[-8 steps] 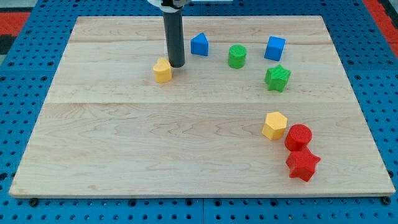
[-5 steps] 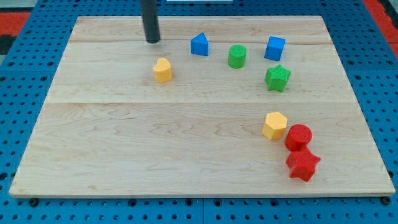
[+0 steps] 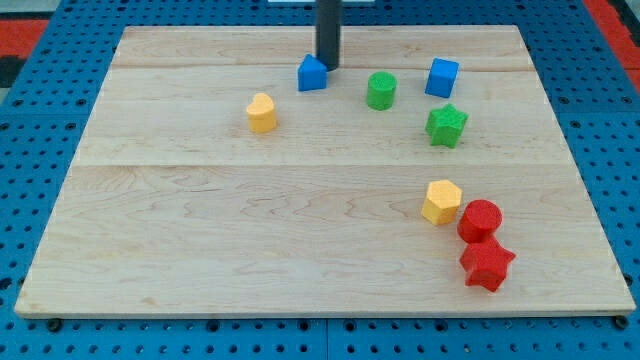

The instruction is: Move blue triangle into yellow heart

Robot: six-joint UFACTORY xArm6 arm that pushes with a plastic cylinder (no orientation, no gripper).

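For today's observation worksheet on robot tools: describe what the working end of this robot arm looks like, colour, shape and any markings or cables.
It is a straight, dark grey to black round rod, smooth and plain, entering from the view's top edge. My tip is a blunt flat end of the same width as the shaft. No cables, labels or markings show on it, and the arm above it is out of frame.

Bright even overhead light, pale wooden table (image 3: pixel 200 220) sharply in focus, faint short shadows under the small coloured blocks, no glare, slight blur on the moving dark rod
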